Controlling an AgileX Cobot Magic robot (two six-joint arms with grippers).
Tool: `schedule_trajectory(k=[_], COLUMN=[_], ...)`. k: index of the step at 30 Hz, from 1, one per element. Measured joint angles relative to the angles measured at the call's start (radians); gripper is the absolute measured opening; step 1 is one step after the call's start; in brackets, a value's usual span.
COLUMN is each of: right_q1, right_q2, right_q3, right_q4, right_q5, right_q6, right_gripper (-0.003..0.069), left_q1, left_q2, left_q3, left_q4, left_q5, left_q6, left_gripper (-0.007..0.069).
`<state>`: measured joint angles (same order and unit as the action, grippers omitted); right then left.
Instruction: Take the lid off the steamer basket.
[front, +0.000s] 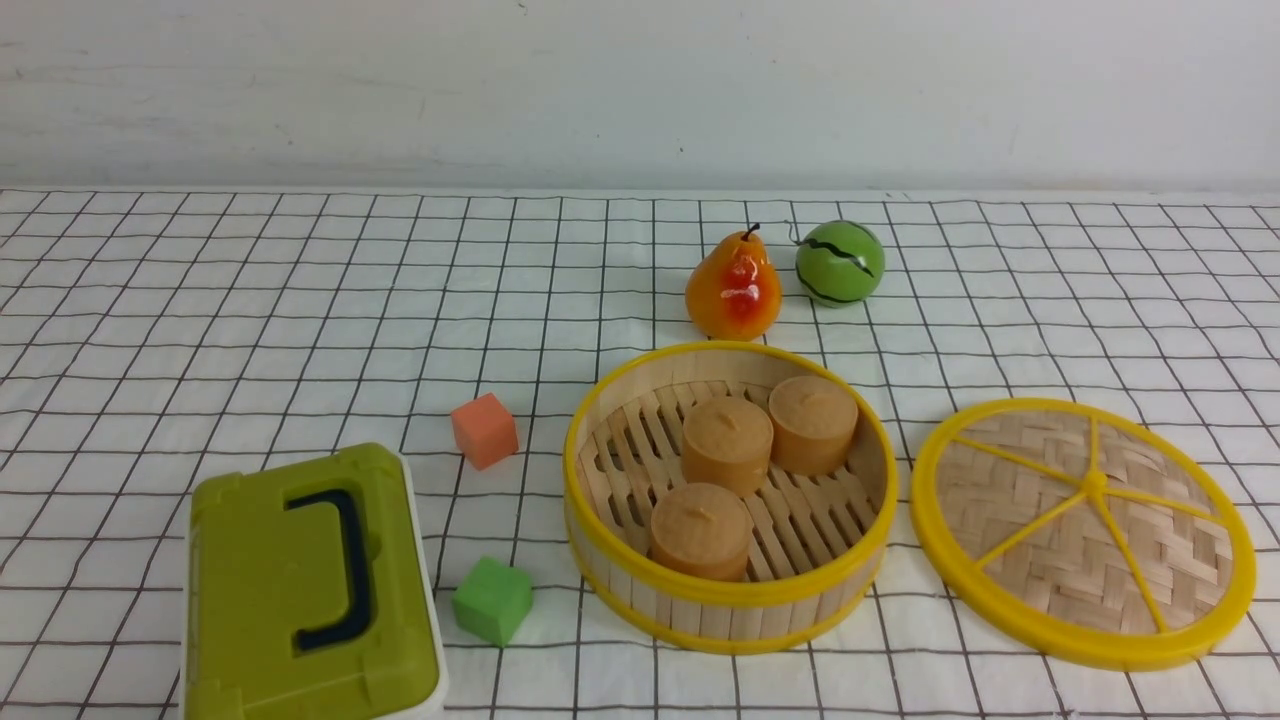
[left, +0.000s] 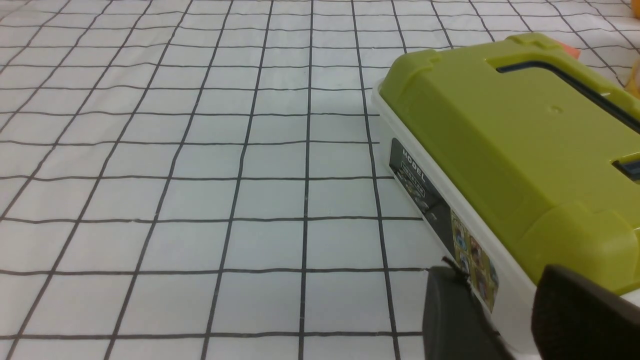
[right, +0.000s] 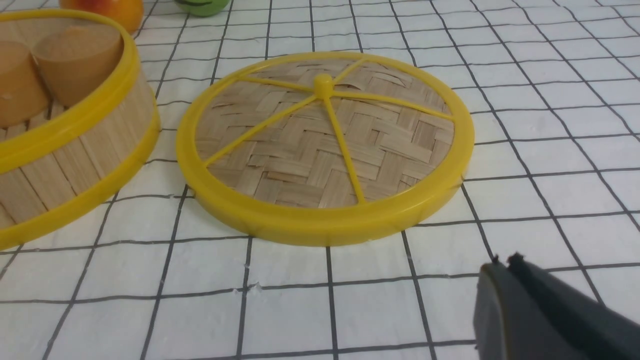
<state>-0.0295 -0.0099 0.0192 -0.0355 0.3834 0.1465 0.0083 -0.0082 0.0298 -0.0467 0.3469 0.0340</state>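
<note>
On the checkered tablecloth (front: 300, 300) the lid (front: 1083, 533) lies flat just right of the open steamer basket (front: 730, 600), off it, while the right gripper (right: 505, 265) sits pinched together holding nothing and the left gripper (left: 500, 295) has its fingers apart beside the green box (left: 525, 150).

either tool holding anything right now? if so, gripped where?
Nothing held. The right tool is shut and empty, short of the lid, which lies flat on the cloth beside the steamer basket. The left tool stands open, empty, by the green box.
</note>
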Motion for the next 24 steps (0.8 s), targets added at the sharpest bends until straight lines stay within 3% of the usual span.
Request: schedule_trajectory(k=[24], right_q1=[0.000], right_q2=[0.000], right_q3=[0.000], right_q4=[0.000], right_q5=[0.000], right_q6=[0.001], right_gripper=[0.0013], left_q1=[0.000], left_q2=[0.000], left_q3=[0.000], left_q4=[0.000], left_q5=[0.000], left_q6=[0.000], left_gripper=[0.0239])
